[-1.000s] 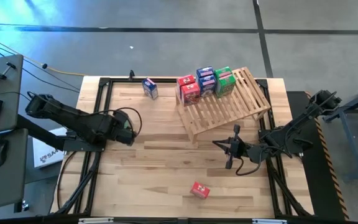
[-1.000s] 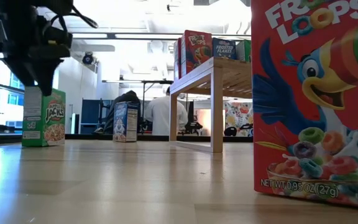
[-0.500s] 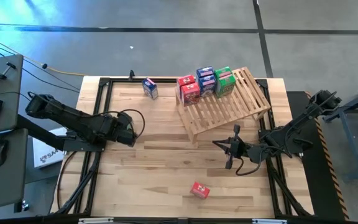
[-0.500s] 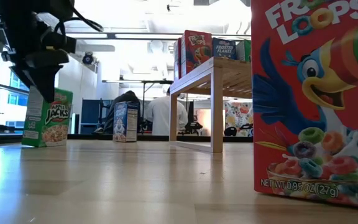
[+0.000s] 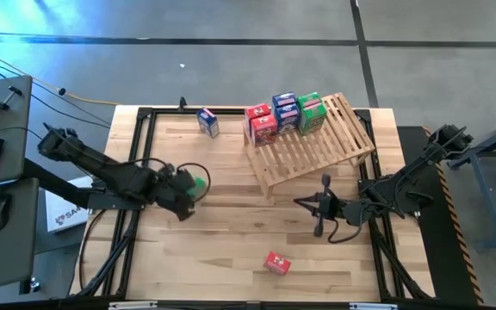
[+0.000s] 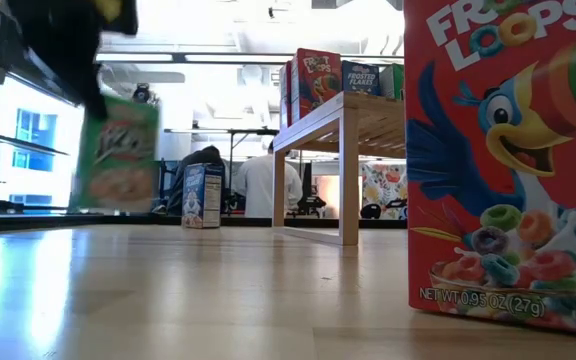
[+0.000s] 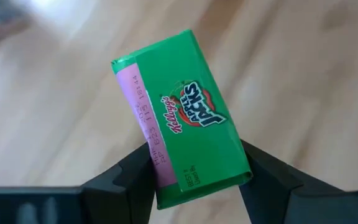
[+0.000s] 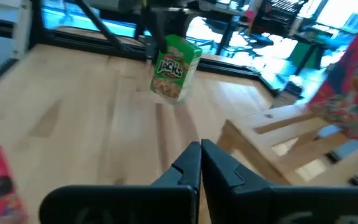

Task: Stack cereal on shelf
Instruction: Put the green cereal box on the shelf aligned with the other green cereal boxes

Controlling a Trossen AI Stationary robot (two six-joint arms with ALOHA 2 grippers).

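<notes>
The cereal was partly stacked when I looked: six boxes, two red, two blue and two green, sat in side-by-side pairs at the upper end of the shelf [image 5: 317,148], the slatted rack tilted across the far right part of the table [image 5: 231,258]. The seventh was in hand: my left gripper [image 7: 194,180] had its fingers pinched on the Apple Jacks box [image 7: 180,117] by its two narrow sides, and in the low view that box hung tilted, clear of the wood. From above it showed as a green patch at the left arm's tip, left of the shelf's low end. My right gripper [image 8: 201,157] had its fingers pressed together on nothing and waited just below the shelf's near edge. Two boxes were left, I judged: a blue carton [image 5: 207,122] standing near the table's far edge, left of the shelf, and a Froot Loops box [image 5: 276,263] near the front edge. Between the lifted box and the shelf the boards lay bare; the rack's low near corner and the row already placed were what I would have to clear. Beyond the table, people sat with their backs to it.
</notes>
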